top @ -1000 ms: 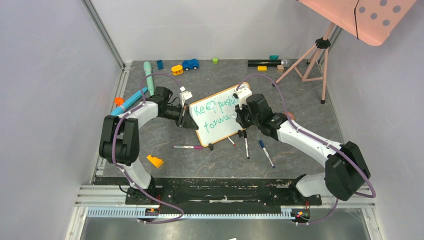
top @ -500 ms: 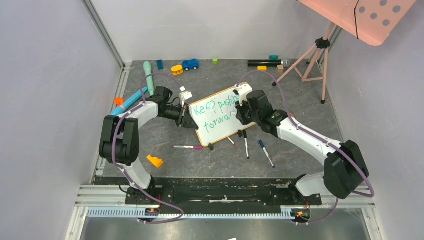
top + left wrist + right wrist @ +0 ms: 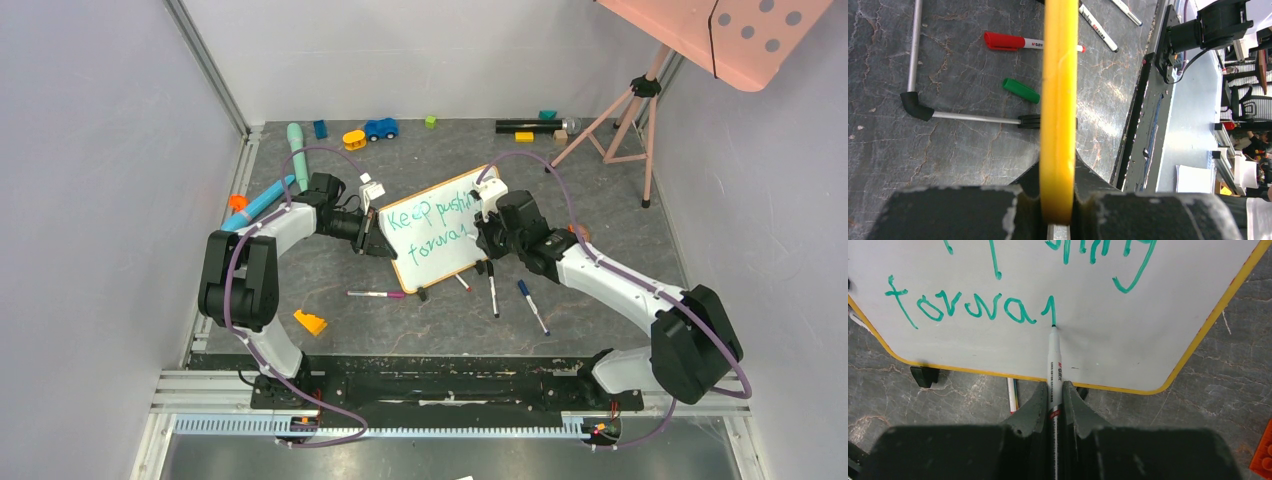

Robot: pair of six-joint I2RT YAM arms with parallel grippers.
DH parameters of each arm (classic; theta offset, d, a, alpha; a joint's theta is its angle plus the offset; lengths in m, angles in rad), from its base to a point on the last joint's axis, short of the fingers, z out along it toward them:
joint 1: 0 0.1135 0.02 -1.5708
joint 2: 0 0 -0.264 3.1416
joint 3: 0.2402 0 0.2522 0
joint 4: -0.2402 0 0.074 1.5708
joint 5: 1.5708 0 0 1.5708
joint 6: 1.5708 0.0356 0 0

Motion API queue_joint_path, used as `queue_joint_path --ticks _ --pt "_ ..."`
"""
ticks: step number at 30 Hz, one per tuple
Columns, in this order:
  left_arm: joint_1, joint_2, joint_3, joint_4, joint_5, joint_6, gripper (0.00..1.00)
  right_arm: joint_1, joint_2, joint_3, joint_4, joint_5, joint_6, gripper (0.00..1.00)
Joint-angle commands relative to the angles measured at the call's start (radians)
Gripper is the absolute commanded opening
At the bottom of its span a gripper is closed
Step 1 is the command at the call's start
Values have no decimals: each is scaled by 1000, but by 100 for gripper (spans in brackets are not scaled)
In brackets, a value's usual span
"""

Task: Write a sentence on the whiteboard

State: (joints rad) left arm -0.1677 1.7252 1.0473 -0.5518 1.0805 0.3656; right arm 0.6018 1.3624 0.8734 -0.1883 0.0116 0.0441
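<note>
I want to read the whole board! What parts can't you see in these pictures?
- Right wrist view: above the marker, the top line of the sentence is cut off by the picture's upper edge; only letter tails show.
- Top view: the right gripper covers the end of the top line on the whiteboard.
- Left wrist view: the left gripper holds the board edge-on, so no writing shows.

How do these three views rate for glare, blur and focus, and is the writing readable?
Top external: evenly lit and sharp, but the sentence is small and the right gripper covers part of it. Left wrist: the whiteboard, edge-on in the left gripper, looks soft; light sheen on the table. Right wrist: green strokes crisp, the marker sharp, the near fingers dark and blurred.
</note>
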Motion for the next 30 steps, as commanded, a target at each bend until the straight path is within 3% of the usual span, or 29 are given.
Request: queue_joint_path --ticks 1,12,30 --pt "-50 33 -41 -97 -113 88 2 -10 5 1 26 23 -4 0" --pt "-50 32 -41 -97 -113 87 2 -23 42 102 16 28 -28 0" --pt "-50 33 -40 -97 -114 87 2 -41 35 112 13 16 -13 0"
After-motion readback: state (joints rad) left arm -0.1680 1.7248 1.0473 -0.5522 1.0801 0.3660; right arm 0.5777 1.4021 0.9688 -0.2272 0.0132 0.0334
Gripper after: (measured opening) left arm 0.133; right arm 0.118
